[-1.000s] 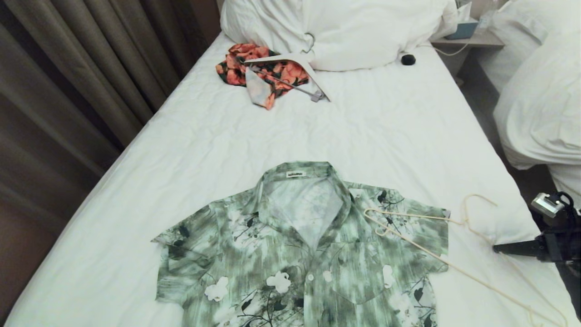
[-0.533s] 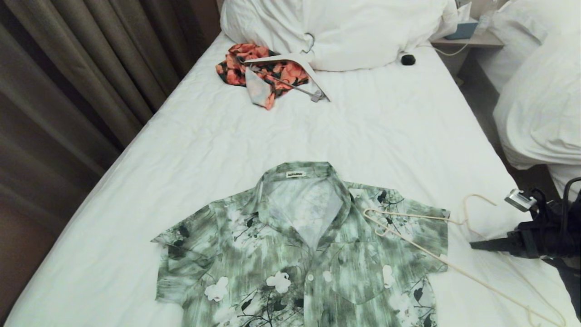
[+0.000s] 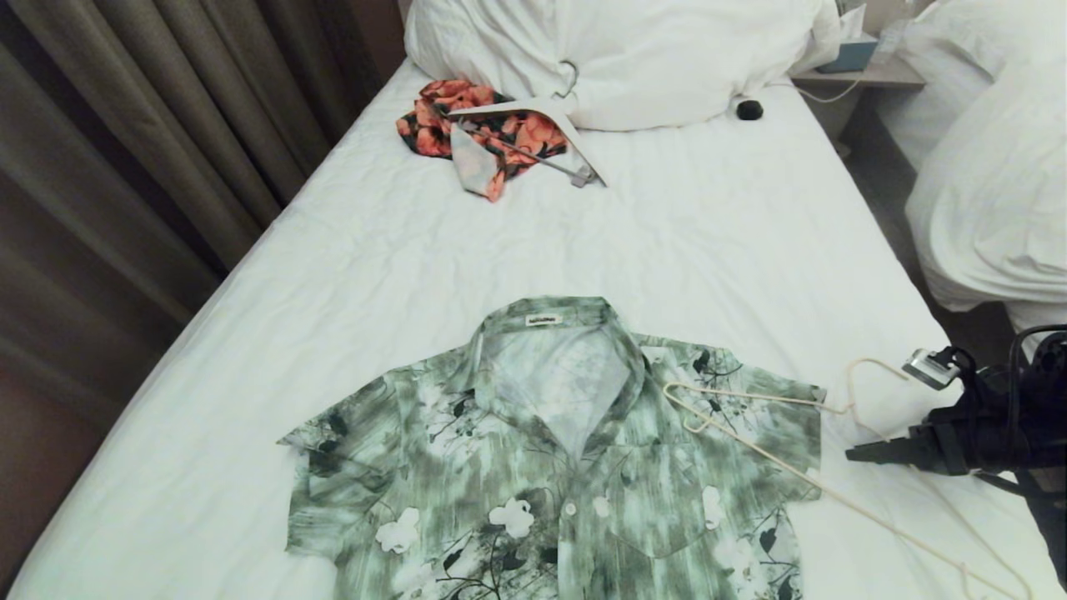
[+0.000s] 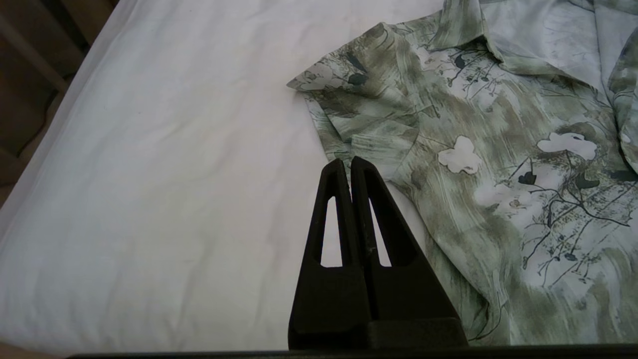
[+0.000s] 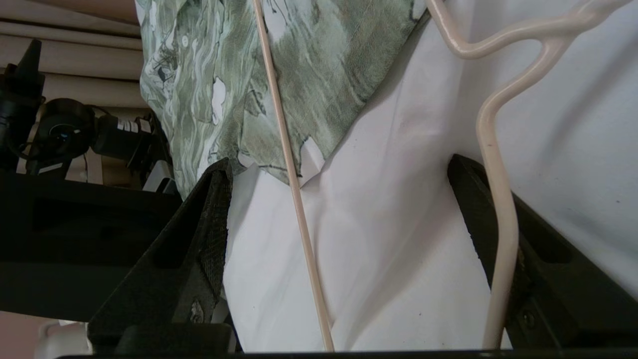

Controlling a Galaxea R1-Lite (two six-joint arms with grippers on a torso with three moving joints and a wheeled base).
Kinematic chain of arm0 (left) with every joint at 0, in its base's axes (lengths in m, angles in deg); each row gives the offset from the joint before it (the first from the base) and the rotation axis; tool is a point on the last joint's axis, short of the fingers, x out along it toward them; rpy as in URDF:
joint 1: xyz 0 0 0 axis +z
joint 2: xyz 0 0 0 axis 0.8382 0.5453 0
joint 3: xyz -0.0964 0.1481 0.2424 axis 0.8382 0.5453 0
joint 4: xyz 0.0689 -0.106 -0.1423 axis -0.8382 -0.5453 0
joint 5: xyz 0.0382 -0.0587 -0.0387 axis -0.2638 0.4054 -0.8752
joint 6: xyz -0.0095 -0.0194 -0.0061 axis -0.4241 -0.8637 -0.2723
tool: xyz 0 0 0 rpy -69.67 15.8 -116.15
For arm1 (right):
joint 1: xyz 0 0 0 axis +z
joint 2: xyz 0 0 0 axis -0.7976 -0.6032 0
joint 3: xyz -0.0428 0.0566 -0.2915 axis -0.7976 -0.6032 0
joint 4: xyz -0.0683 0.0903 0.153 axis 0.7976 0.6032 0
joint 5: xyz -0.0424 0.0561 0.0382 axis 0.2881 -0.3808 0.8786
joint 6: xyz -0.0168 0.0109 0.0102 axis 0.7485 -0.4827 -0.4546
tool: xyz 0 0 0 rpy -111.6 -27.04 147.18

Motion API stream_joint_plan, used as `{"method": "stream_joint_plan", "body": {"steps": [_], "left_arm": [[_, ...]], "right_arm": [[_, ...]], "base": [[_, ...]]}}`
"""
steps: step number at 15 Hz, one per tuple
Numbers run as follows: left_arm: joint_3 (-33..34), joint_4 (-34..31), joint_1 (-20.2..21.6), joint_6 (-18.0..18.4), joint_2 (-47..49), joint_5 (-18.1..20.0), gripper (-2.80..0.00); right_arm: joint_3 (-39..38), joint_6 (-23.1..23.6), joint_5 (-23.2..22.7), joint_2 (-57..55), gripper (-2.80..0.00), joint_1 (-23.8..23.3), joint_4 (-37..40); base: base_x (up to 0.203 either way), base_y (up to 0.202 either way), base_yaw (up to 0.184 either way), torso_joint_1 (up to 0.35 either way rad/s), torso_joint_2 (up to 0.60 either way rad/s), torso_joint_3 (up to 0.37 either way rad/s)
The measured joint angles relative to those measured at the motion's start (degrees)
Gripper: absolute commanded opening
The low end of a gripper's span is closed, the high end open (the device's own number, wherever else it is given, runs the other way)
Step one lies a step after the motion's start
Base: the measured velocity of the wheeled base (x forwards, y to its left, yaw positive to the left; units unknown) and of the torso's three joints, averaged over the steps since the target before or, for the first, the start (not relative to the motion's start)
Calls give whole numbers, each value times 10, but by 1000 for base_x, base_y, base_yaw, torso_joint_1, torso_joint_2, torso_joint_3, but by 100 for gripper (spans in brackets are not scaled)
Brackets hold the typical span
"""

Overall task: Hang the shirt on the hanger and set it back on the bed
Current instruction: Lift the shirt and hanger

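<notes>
The green and white flowered shirt (image 3: 550, 467) lies flat and collar-up on the bed's white sheet (image 3: 633, 242). The cream wire hanger (image 3: 849, 407) lies on the shirt's right sleeve and the sheet beside it. My right gripper (image 3: 867, 454) reaches in from the right edge, just by the hanger's neck. In the right wrist view it (image 5: 339, 167) stands open; a thin hanger bar (image 5: 284, 139) runs between the fingers and a thicker wire runs past one finger (image 5: 468, 184). My left gripper (image 4: 347, 163) is shut and empty over the sheet beside the shirt's (image 4: 498, 149) other sleeve.
An orange-red floral garment (image 3: 500, 133) with a wide white hanger (image 3: 575, 133) lies near the bunched white pillow (image 3: 633, 58). A small black object (image 3: 749, 109) sits by it. Brown curtains (image 3: 150, 125) line the left; a neighbouring bed (image 3: 992, 167) stands right.
My right arm has come in leftward from the bed's right edge, toward the hanger's neck. The shirt and left gripper have not moved.
</notes>
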Motion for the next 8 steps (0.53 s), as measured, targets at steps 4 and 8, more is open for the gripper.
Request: {"method": "stream_joint_plan", "body": {"steps": [4,8], "left_arm": [[0,0,0,0,0,0,-280],[0,0,0,0,0,0,-280]], "right_arm": [[-8,0,4,3,-280,-1,1],[-24,-1,7,27,-280,-12,5]], "base": [[0,0,0,0,0,0],[0,0,0,0,0,0]]}}
